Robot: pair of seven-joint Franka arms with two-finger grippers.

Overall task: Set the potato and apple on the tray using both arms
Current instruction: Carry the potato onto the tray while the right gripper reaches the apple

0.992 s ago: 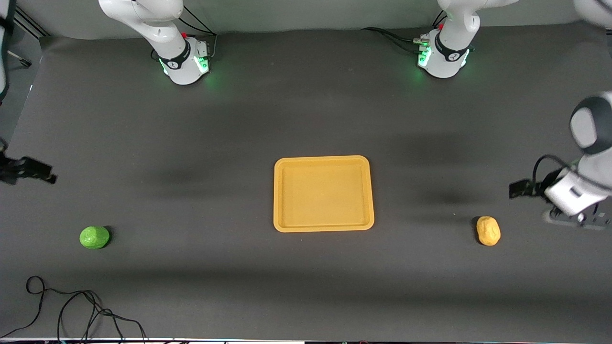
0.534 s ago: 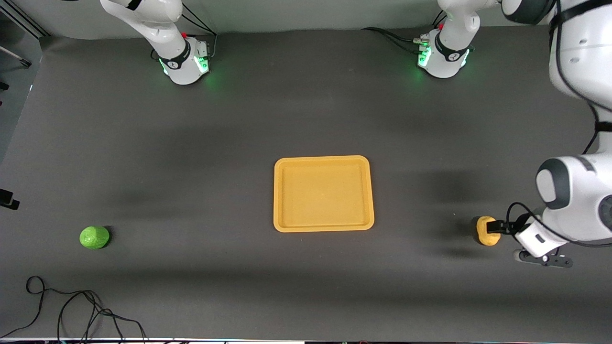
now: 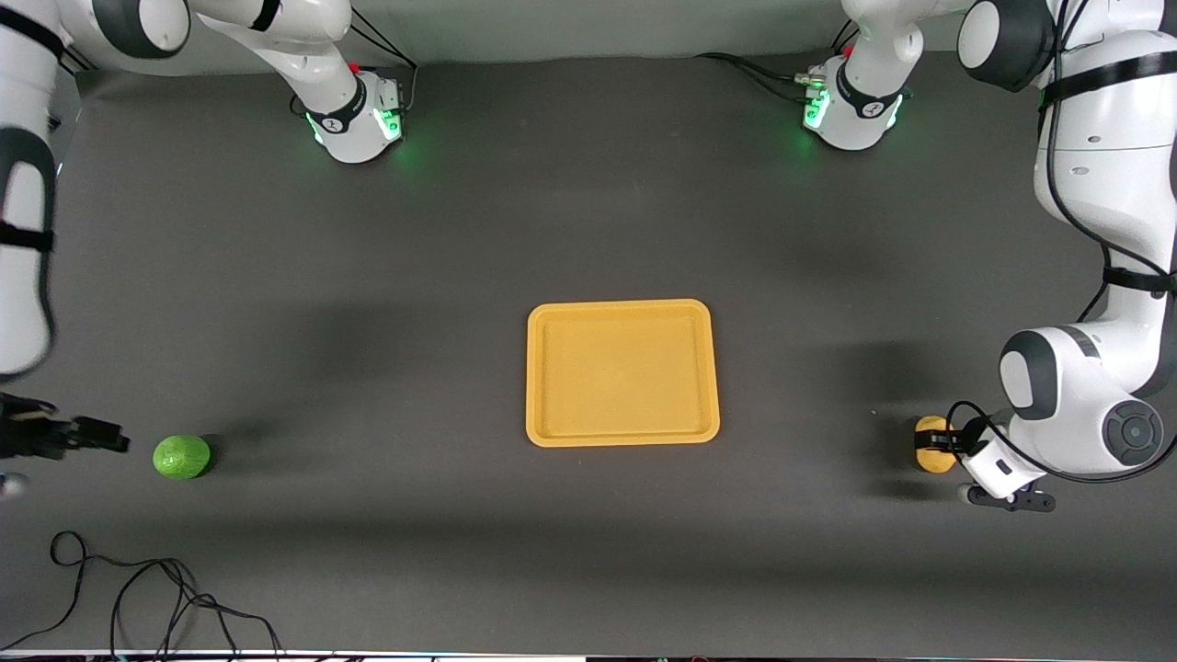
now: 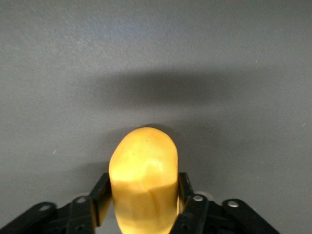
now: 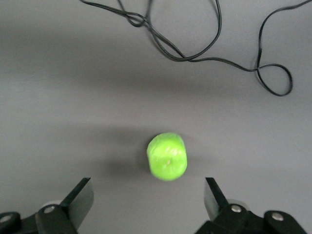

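Note:
The yellow-orange potato (image 3: pixel 927 441) lies on the dark table near the left arm's end. My left gripper (image 3: pixel 940 442) is down at it, and in the left wrist view (image 4: pixel 144 197) its two black fingers press the sides of the potato (image 4: pixel 144 156). The green apple (image 3: pixel 182 456) lies near the right arm's end. My right gripper (image 3: pixel 108 435) is still high above the table and open. In the right wrist view (image 5: pixel 148 195) the apple (image 5: pixel 166 156) lies just ahead of the spread fingers, not between them. The yellow-orange tray (image 3: pixel 622 439) sits mid-table with nothing on it.
A loose black cable (image 3: pixel 138 588) lies on the table nearer to the front camera than the apple, and it also shows in the right wrist view (image 5: pixel 195 44). The two arm bases (image 3: pixel 354 124) (image 3: pixel 855 115) stand along the table's back edge.
My left gripper came down from above the table to the potato and closed on it. My right gripper came down toward the apple but is still high above the table.

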